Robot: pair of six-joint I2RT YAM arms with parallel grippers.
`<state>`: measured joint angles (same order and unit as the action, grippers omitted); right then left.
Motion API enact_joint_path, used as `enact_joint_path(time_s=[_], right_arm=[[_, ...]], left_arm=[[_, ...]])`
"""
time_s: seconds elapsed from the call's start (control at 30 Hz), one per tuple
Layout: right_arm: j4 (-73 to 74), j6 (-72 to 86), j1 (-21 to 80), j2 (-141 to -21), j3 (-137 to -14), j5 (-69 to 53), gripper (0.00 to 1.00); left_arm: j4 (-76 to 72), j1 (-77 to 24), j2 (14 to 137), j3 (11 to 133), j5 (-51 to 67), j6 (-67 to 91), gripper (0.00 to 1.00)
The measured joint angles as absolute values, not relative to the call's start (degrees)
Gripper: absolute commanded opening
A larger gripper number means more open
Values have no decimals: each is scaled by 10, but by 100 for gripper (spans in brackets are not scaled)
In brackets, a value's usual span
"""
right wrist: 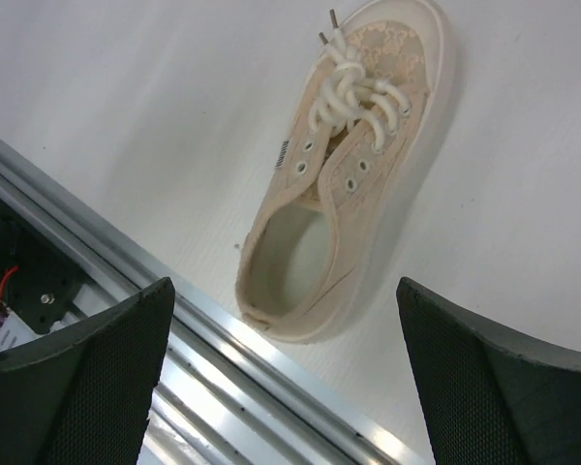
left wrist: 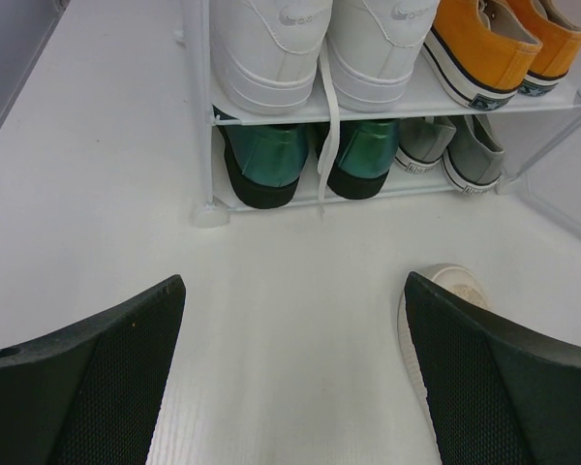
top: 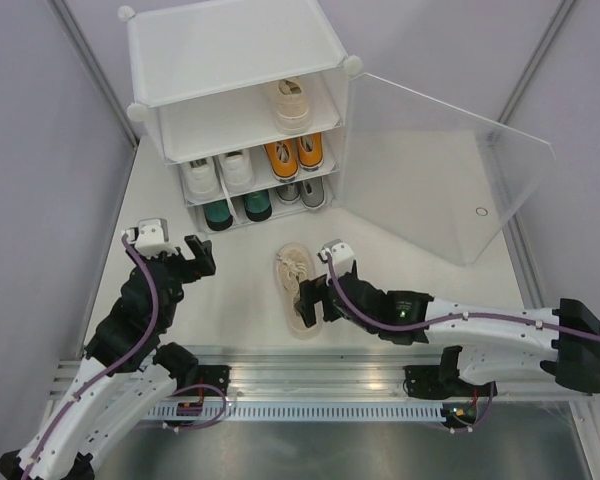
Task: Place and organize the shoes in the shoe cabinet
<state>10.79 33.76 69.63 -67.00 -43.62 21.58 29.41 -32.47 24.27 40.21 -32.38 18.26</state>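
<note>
Currently 1 beige lace-up shoe (top: 297, 290), patterned toe, cream laces, pale sole, lies upright on desk (top: 230, 305) in front of shoe cabinet (top: 240, 50). Long axis runs toward cabinet; toe faces it, heel away. Left claw (left wrist: 292, 291) spread, empty; right claw (right wrist: 286, 310) likewise.

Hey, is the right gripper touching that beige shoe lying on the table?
Apart. In the right wrist view the open right gripper hangs above the beige shoe, with bare table showing between the shoe and each finger.

Beige sneaker (top: 298, 290) sole-down, laced, before open shoe cabinet (top: 230, 50); white pair (top: 198, 178), orange pair (top: 280, 157), green pair (top: 217, 212), grey pair (top: 315, 193) shelved.
</note>
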Motion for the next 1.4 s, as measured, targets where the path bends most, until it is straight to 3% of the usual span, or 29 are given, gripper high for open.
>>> enact_joint_path(time_s=[0.2, 0.57, 1.4], right_arm=[[88, 419, 817, -673, -420, 349, 98], [35, 488, 837, -840, -416, 503, 98], [-102, 470, 769, -1031, -461, 465, 96]], left_arm=[[294, -325, 243, 402, -316, 183, 96], [294, -325, 243, 402, -304, 183, 96], [294, -325, 243, 402, -278, 183, 96]])
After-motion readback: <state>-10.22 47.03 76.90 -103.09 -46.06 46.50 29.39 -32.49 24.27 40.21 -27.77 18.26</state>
